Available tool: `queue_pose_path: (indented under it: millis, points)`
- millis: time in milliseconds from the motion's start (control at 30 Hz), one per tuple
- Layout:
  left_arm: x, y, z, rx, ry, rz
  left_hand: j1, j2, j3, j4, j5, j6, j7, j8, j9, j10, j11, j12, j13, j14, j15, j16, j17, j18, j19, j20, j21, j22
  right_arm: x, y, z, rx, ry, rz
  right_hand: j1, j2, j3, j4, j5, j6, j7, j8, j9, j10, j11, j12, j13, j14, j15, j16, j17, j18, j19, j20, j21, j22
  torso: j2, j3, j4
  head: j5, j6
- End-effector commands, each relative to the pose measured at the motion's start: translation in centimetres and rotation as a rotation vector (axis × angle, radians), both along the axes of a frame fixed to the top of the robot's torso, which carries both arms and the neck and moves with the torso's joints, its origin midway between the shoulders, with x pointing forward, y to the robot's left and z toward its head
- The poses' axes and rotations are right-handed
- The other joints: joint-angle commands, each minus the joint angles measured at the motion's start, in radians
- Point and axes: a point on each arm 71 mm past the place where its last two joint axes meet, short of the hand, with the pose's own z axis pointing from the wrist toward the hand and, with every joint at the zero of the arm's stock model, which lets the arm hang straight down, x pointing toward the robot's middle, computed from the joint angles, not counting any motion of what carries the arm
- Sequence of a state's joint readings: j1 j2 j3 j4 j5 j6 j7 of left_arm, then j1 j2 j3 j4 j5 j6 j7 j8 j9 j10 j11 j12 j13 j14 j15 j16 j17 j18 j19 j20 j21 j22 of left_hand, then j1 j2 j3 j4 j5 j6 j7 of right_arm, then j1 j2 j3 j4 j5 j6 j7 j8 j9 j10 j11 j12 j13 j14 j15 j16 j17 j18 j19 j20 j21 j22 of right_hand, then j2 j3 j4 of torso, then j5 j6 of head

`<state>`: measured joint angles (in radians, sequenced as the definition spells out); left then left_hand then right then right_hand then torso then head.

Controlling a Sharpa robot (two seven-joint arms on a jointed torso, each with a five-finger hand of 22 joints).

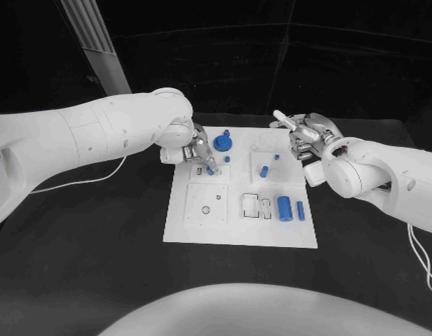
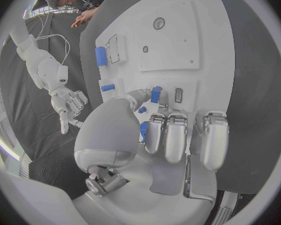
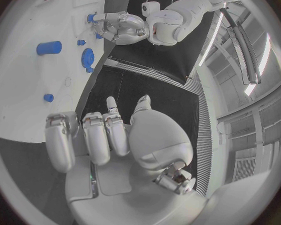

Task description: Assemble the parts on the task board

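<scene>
the task board lies flat in the middle of the black tabletop, a white plate with bare dark surface open on every side; the near edge and both side edges of the board stand well apart from the tabletop's edges.

the left hand sits over the board's far left corner, fingers pointing down, and pinches a small blue peg whose lower end is at the board surface beside a small recess. in the left wrist view the same peg shows between the thumb and a fingertip, with the other fingers curled alongside.

the right hand hovers above the board's far right corner, holding nothing, fingers loosely apart; the right wrist view shows its fingers over the board's edge and the dark tabletop.

on the board, a blue gear stands near the far edge just beside the left hand. a short blue peg stands near the middle, and another small blue piece is just beyond it. a blue cylinder lies beside a recess near the right edge, with a thin blue pin just beside it. a square plate with a hole takes up the near left part, and a narrow slot lies between it and the cylinder.
</scene>
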<state>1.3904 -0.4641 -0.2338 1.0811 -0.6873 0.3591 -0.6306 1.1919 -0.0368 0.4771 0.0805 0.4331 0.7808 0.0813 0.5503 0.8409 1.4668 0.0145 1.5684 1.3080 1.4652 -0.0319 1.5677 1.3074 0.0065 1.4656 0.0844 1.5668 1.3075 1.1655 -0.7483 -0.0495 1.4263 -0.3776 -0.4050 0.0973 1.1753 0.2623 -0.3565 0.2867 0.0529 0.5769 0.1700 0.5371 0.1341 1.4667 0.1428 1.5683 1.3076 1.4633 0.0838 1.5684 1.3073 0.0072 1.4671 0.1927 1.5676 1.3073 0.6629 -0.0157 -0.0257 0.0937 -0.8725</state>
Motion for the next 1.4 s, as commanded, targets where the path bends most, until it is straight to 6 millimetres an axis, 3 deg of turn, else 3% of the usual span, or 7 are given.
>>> queue_pose_path:
  millis: [33, 500, 800, 1000, 1033, 1167, 1400]
  points:
    - [-0.08, -0.05, 0.01, 0.010, 0.013, -0.012, -0.006, -0.002, -0.013, 0.003, -0.004, 0.004, -0.011, 0.000, 0.031, 0.104, -0.003, 0.002, 0.263, 0.106, 0.000, 0.003, 0.263, -0.007, 0.105, 0.002, 0.004, 0.263, 0.01, 0.04, 0.17, 0.001, -0.010, 0.000, 0.009, 0.000, 0.003, 0.002, 0.005, -0.001, 0.045, 0.004, -0.001, 0.104, -0.002, 0.003, 0.263, 0.108, -0.003, 0.002, 0.263, -0.007, 0.104, -0.004, 0.003, 0.263, 0.000, 0.0001, -0.0003, -0.001, 0.000]
    - [-0.16, -0.20, -0.05, 0.014, 0.021, -0.021, -0.033, -0.017, -0.181, 0.095, -0.115, 0.011, -0.006, -0.026, 0.006, 0.104, 0.003, 0.002, 0.263, 0.106, 0.004, 0.003, 0.263, -0.007, 0.105, 0.005, 0.004, 0.263, 0.00, 0.03, 0.17, 0.001, -0.009, 0.000, 0.009, 0.000, 0.003, 0.002, 0.005, -0.001, 0.045, 0.004, -0.001, 0.104, -0.002, 0.003, 0.263, 0.108, -0.003, 0.002, 0.263, -0.007, 0.104, -0.004, 0.003, 0.263, 0.000, -0.0003, 0.0001, -0.001, 0.000]
    - [-0.14, -0.21, -0.06, 0.014, 0.019, -0.018, 0.002, 0.001, -0.202, 0.098, -0.118, 0.011, -0.007, -0.030, 0.001, 0.104, 0.001, 0.002, 0.263, 0.106, 0.004, 0.003, 0.263, -0.007, 0.105, 0.006, 0.004, 0.263, 0.01, 0.06, 0.17, 0.002, -0.009, 0.002, 0.009, 0.000, 0.003, 0.002, 0.005, -0.001, 0.045, 0.004, -0.001, 0.104, -0.002, 0.003, 0.263, 0.108, -0.003, 0.002, 0.263, -0.007, 0.104, -0.004, 0.003, 0.263, 0.000, 0.0000, 0.0000, -0.001, 0.000]
    - [-0.15, -0.23, -0.07, 0.014, 0.020, -0.020, 0.068, 0.023, -0.185, 0.070, -0.038, 0.009, -0.013, -0.032, -0.002, 0.104, -0.004, 0.002, 0.263, 0.106, 0.000, 0.003, 0.263, -0.007, 0.105, 0.004, 0.004, 0.263, 0.02, 0.06, 0.17, 0.002, -0.010, 0.001, 0.011, 0.002, 0.003, 0.002, 0.005, 0.000, 0.045, 0.005, -0.003, 0.104, -0.003, 0.003, 0.263, 0.108, -0.004, 0.002, 0.263, -0.007, 0.104, -0.004, 0.003, 0.263, 0.000, -0.0002, 0.0000, 0.001, 0.000]
    - [-0.15, -0.25, -0.07, 0.012, 0.019, -0.020, 0.089, 0.021, -0.172, 0.054, 0.025, 0.008, -0.013, -0.030, -0.001, 0.104, -0.005, 0.002, 0.263, 0.106, -0.002, 0.003, 0.263, -0.007, 0.105, 0.002, 0.004, 0.263, 0.02, 0.06, 0.17, 0.002, -0.010, 0.001, 0.011, 0.002, 0.003, 0.002, 0.005, 0.000, 0.045, 0.005, -0.003, 0.104, -0.003, 0.003, 0.263, 0.108, -0.004, 0.002, 0.263, -0.007, 0.104, -0.004, 0.003, 0.263, 0.000, -0.0002, 0.0000, 0.001, 0.000]
    - [-0.11, -0.30, -0.03, 0.004, 0.010, -0.019, 0.114, 0.017, -0.136, 0.021, 0.122, 0.002, -0.006, -0.020, 0.009, 0.104, 0.000, 0.002, 0.263, 0.106, 0.000, 0.003, 0.263, -0.007, 0.105, 0.001, 0.004, 0.263, 0.02, 0.05, 0.16, 0.001, -0.010, 0.001, 0.011, 0.002, 0.003, 0.002, 0.005, 0.000, 0.045, 0.005, -0.003, 0.104, -0.003, 0.003, 0.263, 0.108, -0.004, 0.002, 0.263, -0.007, 0.104, -0.004, 0.003, 0.263, 0.000, -0.0002, 0.0003, 0.000, 0.000]
    - [0.02, -0.27, 0.08, -0.015, -0.018, -0.024, 0.105, 0.008, -0.112, 0.009, 0.157, 0.000, -0.001, -0.010, 0.018, 0.104, 0.004, 0.002, 0.263, 0.106, 0.005, 0.003, 0.263, -0.007, 0.105, 0.004, 0.004, 0.263, 0.04, 0.03, 0.16, 0.001, -0.010, 0.000, 0.011, 0.002, 0.003, 0.002, 0.005, 0.000, 0.045, 0.005, -0.003, 0.104, -0.003, 0.003, 0.263, 0.108, -0.004, 0.002, 0.263, -0.007, 0.104, -0.004, 0.003, 0.263, 0.000, -0.0002, 0.0006, 0.001, 0.000]
